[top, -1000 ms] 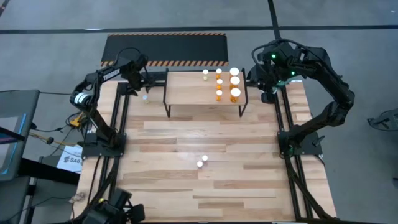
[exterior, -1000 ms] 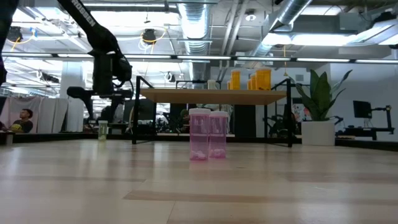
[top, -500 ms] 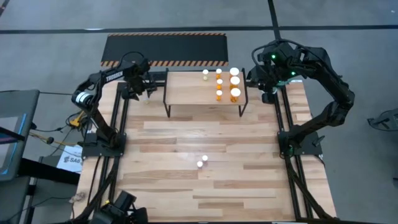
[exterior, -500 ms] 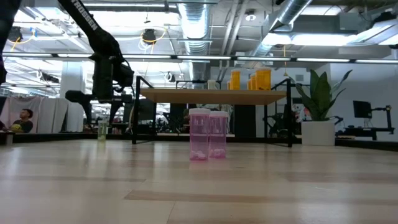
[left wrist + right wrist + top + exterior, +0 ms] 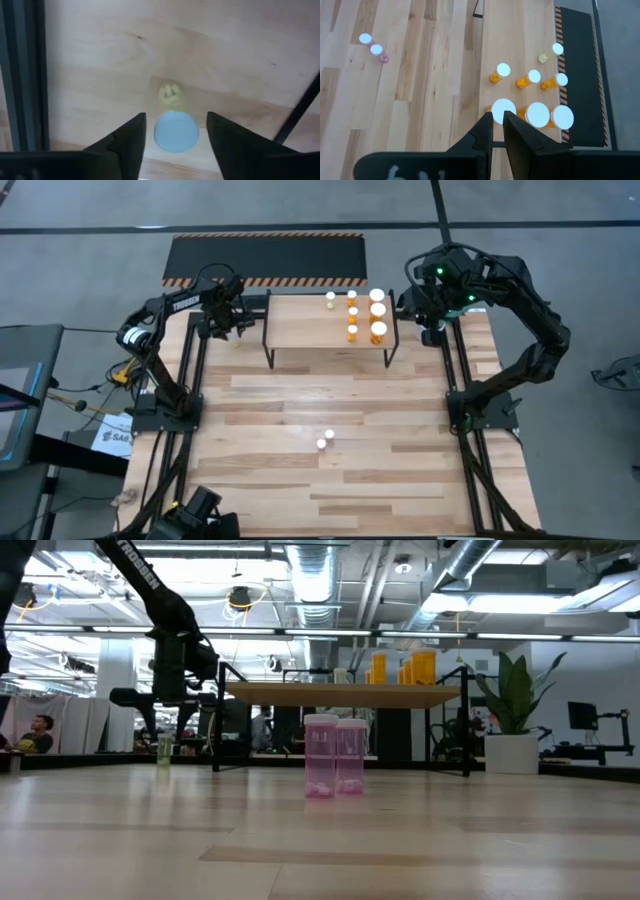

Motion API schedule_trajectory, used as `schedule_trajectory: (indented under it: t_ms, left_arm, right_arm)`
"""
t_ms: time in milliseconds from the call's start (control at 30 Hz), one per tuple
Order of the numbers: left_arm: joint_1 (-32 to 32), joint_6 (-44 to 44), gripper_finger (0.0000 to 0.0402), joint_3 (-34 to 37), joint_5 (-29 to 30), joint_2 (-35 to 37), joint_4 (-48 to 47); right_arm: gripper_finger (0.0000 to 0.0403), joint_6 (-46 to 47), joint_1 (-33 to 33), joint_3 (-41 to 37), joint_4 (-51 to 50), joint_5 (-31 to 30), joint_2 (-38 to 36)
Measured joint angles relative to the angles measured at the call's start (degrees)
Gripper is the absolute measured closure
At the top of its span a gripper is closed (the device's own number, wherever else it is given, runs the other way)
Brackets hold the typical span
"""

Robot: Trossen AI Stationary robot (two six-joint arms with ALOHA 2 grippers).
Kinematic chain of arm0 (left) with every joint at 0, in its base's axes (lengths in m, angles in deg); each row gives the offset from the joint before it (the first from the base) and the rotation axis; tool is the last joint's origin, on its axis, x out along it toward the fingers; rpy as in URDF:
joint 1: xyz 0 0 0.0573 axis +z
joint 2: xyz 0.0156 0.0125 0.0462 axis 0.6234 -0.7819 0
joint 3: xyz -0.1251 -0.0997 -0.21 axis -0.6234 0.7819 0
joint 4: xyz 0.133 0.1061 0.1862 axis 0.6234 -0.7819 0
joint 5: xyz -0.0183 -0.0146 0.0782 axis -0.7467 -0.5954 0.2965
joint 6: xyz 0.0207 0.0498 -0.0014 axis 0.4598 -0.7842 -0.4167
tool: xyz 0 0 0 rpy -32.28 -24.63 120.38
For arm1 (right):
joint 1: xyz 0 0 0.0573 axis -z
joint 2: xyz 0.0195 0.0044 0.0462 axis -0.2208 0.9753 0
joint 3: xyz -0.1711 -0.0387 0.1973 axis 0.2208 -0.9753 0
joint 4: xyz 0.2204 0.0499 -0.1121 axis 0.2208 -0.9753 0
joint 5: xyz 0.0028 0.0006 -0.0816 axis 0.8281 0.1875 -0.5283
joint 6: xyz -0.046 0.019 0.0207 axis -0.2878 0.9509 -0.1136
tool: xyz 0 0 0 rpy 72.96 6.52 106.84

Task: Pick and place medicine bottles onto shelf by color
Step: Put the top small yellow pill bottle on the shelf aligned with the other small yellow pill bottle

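A small greenish bottle with a white cap point(image 5: 175, 131) stands upright on the table at the far left, next to the shelf's left legs; it also shows in the low view point(image 5: 165, 748). My left gripper point(image 5: 175, 142) is open right above it, one finger on each side of the cap, touching nothing. The shelf point(image 5: 300, 330) stands at the far middle and carries several orange bottles point(image 5: 365, 315) and one pale bottle point(image 5: 330, 298). Two pink bottles point(image 5: 335, 755) stand side by side at mid-table. My right gripper point(image 5: 497, 125) is shut and empty, high by the shelf's right end.
A black mat with striped edges point(image 5: 265, 255) lies beyond the table's far edge. Black rails point(image 5: 195, 370) run along both sides of the table. A potted plant point(image 5: 510, 730) stands in the room behind. The tabletop's near half point(image 5: 330, 490) is bare wood.
My left gripper has moved a little toward the shelf and the table's near edge, and slightly down, and now stands over the greenish bottle. The bottle has stayed in place.
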Motion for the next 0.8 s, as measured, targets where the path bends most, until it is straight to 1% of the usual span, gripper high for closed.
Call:
schedule_trajectory:
  t_ms: [167, 300, 600, 800]
  left_arm:
    - [0.0, 0.0, 0.0258, 0.0, 0.0, 0.0, 0.0]
    - [0.0, 0.0, 0.0274, 0.0, 0.0, 0.0, -0.3]
    - [0.0, -0.9, 0.0288, 0.0, 0.2, 0.0, -0.3]
    - [0.0, -2.5, 0.0289, -0.2, 0.4, 0.0, -2.0]
  right_arm:
    - [0.0338, 0.0, 0.0, 0.0, 0.0, 0.0, 0.0]
    - [0.0338, 0.0, 0.0, 0.0, 0.0, 0.0, 0.0]
    - [0.0338, 0.0, 0.0, 0.0, 0.0, 0.0, 0.0]
    - [0.0338, 0.0, 0.0, 0.0, 0.0, 0.0, 0.0]
